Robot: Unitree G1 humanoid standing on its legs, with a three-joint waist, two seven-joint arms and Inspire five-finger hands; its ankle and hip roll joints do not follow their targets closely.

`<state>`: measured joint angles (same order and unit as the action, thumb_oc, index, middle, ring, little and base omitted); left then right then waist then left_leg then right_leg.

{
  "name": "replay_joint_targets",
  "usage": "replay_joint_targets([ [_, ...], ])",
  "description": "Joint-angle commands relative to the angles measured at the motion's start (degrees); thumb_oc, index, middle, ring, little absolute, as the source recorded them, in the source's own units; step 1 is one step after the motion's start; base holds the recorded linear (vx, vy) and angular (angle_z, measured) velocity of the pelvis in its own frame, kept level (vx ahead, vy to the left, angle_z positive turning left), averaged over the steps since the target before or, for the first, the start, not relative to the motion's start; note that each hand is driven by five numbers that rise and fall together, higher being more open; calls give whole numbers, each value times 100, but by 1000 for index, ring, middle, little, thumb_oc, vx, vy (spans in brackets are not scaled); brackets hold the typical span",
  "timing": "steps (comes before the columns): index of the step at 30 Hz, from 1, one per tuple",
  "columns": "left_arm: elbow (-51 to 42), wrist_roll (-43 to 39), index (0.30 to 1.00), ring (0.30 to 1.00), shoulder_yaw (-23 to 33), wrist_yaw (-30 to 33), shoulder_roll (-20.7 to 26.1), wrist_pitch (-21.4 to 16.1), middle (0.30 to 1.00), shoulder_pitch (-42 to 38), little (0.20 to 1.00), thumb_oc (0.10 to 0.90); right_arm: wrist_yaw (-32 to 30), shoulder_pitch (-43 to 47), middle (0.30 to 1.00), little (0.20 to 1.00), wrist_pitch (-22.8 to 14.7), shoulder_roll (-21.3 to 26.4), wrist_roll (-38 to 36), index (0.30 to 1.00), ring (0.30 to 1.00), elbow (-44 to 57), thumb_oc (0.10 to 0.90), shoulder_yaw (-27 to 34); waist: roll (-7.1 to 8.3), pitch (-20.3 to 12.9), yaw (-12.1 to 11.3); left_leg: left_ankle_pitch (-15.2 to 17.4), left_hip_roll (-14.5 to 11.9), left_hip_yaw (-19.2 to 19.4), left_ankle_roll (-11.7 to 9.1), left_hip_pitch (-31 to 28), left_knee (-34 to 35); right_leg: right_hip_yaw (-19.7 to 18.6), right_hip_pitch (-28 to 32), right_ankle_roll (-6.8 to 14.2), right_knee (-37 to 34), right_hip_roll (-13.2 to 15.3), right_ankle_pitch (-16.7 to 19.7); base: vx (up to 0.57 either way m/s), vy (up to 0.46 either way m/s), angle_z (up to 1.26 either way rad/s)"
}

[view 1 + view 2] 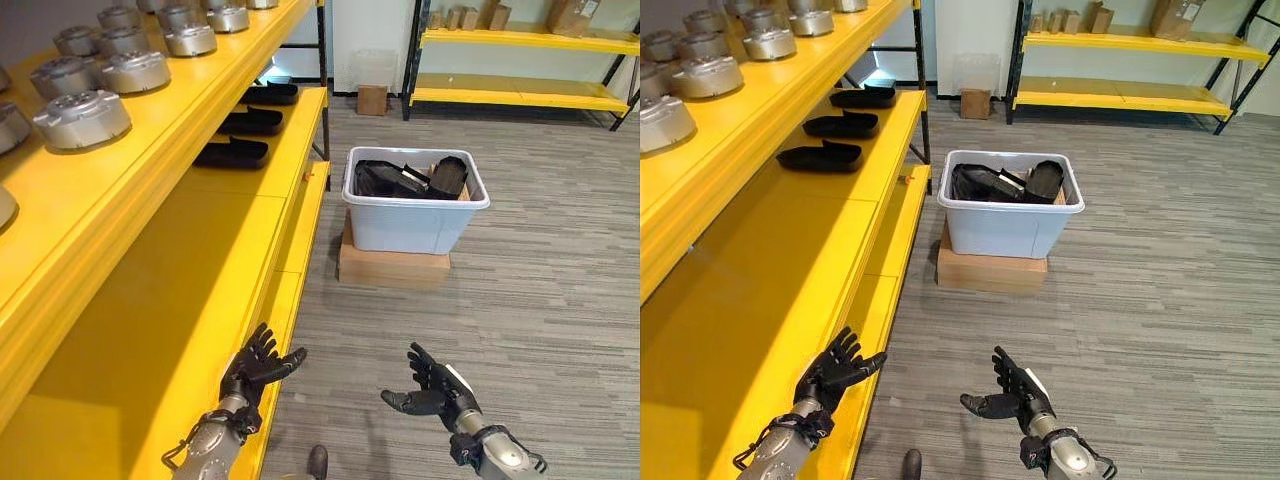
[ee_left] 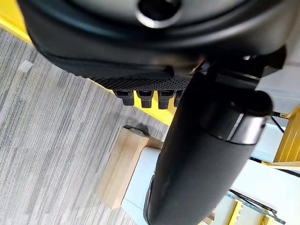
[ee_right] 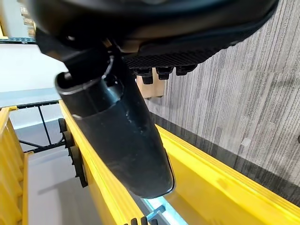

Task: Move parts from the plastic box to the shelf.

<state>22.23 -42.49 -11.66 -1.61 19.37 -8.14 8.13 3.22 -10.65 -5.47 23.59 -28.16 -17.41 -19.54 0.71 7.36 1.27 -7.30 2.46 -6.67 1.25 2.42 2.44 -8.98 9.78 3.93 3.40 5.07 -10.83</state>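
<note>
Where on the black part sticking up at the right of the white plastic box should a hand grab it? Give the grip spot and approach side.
Grip the black moulded part by its raised upper end, coming from above: that end tilts up over the rim of the white plastic box, while its lower end is buried among the other black parts. The open right hand seems better placed; the open left hand is by the yellow shelf.

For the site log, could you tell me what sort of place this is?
Probably a parts storeroom or warehouse: long yellow metal shelves carrying round silver metal housings, and a white plastic box of black parts on grey flooring.
</note>
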Motion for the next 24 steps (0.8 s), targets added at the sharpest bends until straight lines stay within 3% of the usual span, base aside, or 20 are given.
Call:
replay_joint_targets([
  [1,-514,47,1000,1000,-37,-138,54,-457,1000,-190,1000,900,51,232,1000,1000,-357,140,21,1000,1000,575,900,136,103,-325,-112,1009,-310,66,-170,-170,-697,240,-631,-5,-82,-156,672,13,40,-5],
  [7,-526,51,1000,1000,-60,-116,59,-459,1000,-243,1000,900,9,322,1000,1000,-378,109,67,1000,1000,583,900,125,88,-355,-92,1092,-222,166,-82,-160,-668,156,-697,118,-195,-12,772,19,77,-3],
  [12,-531,55,1000,1000,-103,-66,88,-477,1000,-343,1000,900,2,476,1000,1000,-374,48,77,1000,1000,549,900,49,41,-326,-76,1229,-72,277,72,-113,-764,53,-907,262,156,92,716,25,116,-14],
  [15,-557,104,1000,1000,-92,-19,108,-464,1000,-412,1000,900,4,529,1000,1000,-360,-26,130,1000,1000,544,900,3,-27,-214,-20,1243,-3,299,213,-139,-745,-51,-1403,424,1082,55,789,-16,148,-19],
  [17,-584,133,1000,1000,-94,5,120,-477,1000,-448,1000,900,18,531,1000,1000,-353,-56,141,1000,1000,556,900,-33,-57,-63,51,1292,69,339,294,-213,-763,-59,-1823,544,1895,55,1268,-48,149,-17],
  [19,-606,205,1000,1000,-122,34,155,-473,1000,-513,1000,900,-23,519,1000,1000,-357,-59,199,1000,1000,561,900,-24,-142,91,110,1346,52,348,327,-326,-798,150,-2203,497,2507,-30,1274,32,144,-8],
  [21,-638,211,1000,1000,-107,39,166,-467,1000,-487,1000,900,-61,455,1000,1000,-354,-96,166,1000,1000,555,900,16,-167,84,105,1433,101,416,349,-474,-770,501,-2300,437,2296,283,1334,131,74,-2],
  [22,-633,193,1000,1000,-87,31,180,-465,1000,-472,1000,900,-75,449,1000,1000,-369,-110,153,1000,1000,548,900,13,-198,66,93,1508,78,465,327,-547,-744,777,-2296,405,1890,573,1343,248,-42,-4],
  [23,-578,145,1000,1000,-77,-14,191,-462,1000,-440,1000,900,-52,469,1000,1000,-376,-95,135,1000,1000,543,900,18,-193,30,136,1602,69,459,261,-673,-675,854,-2256,415,961,716,1427,340,-121,-3],
  [24,-521,117,1000,1000,-54,-7,188,-480,1000,-453,1000,900,-42,497,1000,1000,-371,-77,174,1000,1000,496,900,13,-124,48,137,1731,138,445,206,-775,-687,849,-2365,543,119,946,1760,281,-115,-6],
])
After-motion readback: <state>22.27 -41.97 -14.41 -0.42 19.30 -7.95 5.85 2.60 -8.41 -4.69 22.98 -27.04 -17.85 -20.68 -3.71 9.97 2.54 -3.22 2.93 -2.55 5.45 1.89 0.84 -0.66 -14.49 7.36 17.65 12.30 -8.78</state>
